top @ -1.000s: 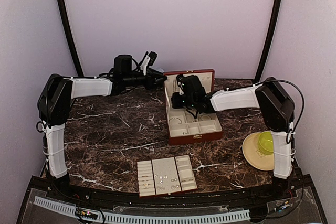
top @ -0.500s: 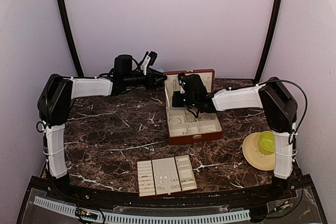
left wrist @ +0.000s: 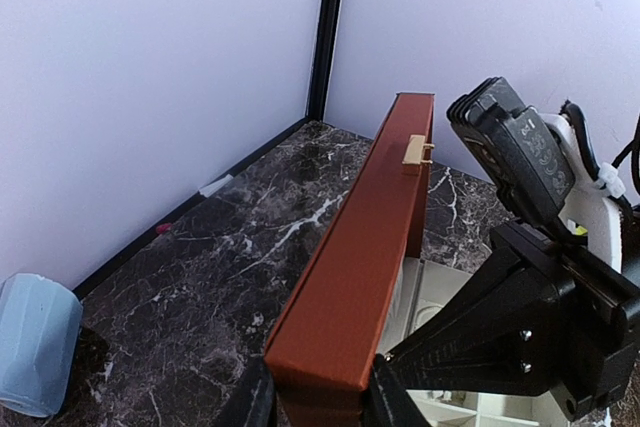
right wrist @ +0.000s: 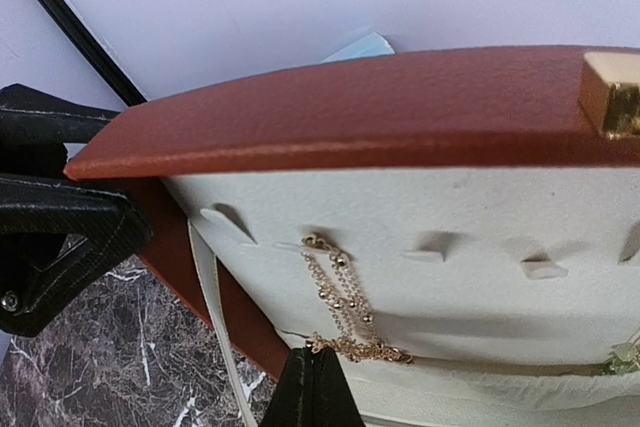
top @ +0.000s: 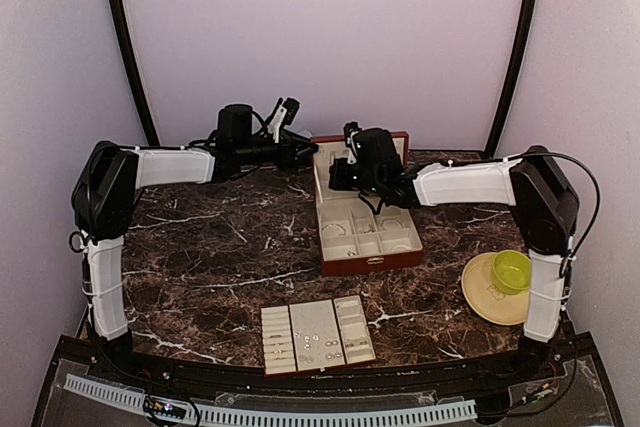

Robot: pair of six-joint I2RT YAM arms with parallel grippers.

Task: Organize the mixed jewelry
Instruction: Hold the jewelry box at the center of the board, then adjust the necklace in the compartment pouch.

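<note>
The red-brown box [top: 372, 259] stands open at the back centre, its lid [left wrist: 360, 267] upright. My left gripper [top: 305, 154] is shut on the lid's left end, one finger on each face [left wrist: 318, 402]. A gold chain [right wrist: 345, 297] hangs from a hook on the lid's cream lining. My right gripper [right wrist: 318, 355] is shut, its tips at the chain's lower end; in the top view it [top: 347, 167] is inside the box against the lid. Tiny silvery rings and earrings [top: 312, 340] lie in the cream-lined tray [top: 275, 319] at the front. A few rings [top: 338, 230] lie in the box compartments.
A yellow plate [top: 480, 292] with a green bowl [top: 512, 269] sits at the right. A light blue cup [left wrist: 35, 342] stands behind the box by the back wall. The box's gold clasp [right wrist: 612, 95] sticks out of the lid's top edge.
My right gripper has moved up and back from over the box compartments to the inside of the lid. The left gripper and the lid have not moved.
</note>
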